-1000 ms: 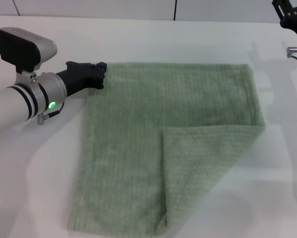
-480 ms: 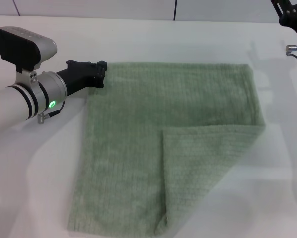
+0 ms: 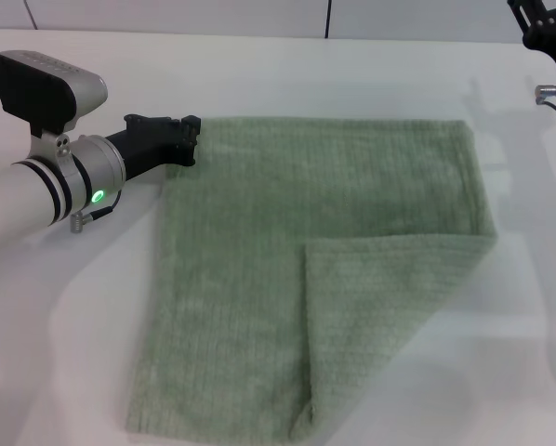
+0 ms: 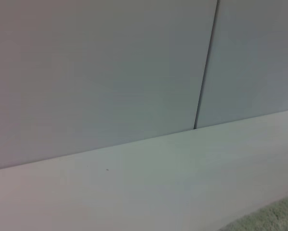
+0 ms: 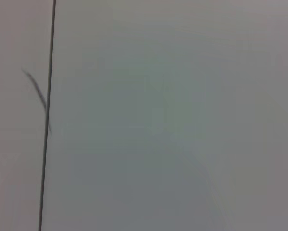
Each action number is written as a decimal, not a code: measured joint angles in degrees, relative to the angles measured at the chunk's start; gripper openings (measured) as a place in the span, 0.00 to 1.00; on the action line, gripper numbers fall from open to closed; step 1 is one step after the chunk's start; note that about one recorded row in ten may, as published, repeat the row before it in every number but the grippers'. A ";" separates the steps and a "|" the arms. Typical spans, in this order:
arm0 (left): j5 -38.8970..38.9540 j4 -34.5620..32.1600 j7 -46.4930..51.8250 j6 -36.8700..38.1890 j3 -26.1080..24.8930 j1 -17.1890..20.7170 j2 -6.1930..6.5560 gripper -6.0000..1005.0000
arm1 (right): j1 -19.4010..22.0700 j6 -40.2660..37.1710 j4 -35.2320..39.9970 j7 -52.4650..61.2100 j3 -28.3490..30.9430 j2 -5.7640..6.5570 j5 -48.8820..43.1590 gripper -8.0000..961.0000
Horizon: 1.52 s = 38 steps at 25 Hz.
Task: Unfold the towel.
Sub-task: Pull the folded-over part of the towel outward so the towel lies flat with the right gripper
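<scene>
Nothing moved since before, left gripper [image 3: 191,139] at towel [image 3: 306,279] corner, jaws' state unclear.

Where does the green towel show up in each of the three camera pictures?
Head view: the towel fills the middle of the white table, one near corner folded over, the left gripper at its far left corner.
Left wrist view: only a sliver in the corner.
Right wrist view: not in it.
Shared landmark: the dark wall seam.
</scene>
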<state>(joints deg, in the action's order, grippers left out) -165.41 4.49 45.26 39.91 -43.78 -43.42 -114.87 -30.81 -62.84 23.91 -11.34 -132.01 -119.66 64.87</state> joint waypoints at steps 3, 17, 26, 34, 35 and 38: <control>0.00 -0.08 0.00 -0.05 0.01 0.00 0.00 0.00 | 0.09 -0.06 0.05 0.00 0.00 -0.02 0.00 0.86; 0.01 -0.02 -1.63 -1.77 -0.43 -0.12 -0.53 0.00 | 0.08 -0.22 0.27 0.00 -0.62 -0.05 0.00 0.86; 0.17 -0.15 -2.88 -2.31 -0.46 -0.18 -0.86 0.00 | 0.19 -0.27 0.35 0.00 -0.61 -0.14 0.00 0.86; 0.26 -0.06 -4.57 -3.41 -0.52 -0.21 -1.41 0.00 | 0.14 -0.27 0.35 0.00 -1.26 -0.14 0.00 0.86; 0.26 -0.12 -4.57 -3.41 -0.53 -0.22 -1.41 0.00 | 0.14 -0.27 0.35 0.00 -1.28 -0.14 0.00 0.86; 0.27 -0.31 -4.57 -3.43 -0.52 -0.21 -1.41 0.00 | 0.14 -0.27 0.35 0.00 -1.30 -0.14 0.00 0.86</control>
<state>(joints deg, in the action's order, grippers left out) -165.14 4.18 40.69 36.47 -44.30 -43.63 -116.28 -30.68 -63.11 24.26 -11.34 -133.31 -119.80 64.86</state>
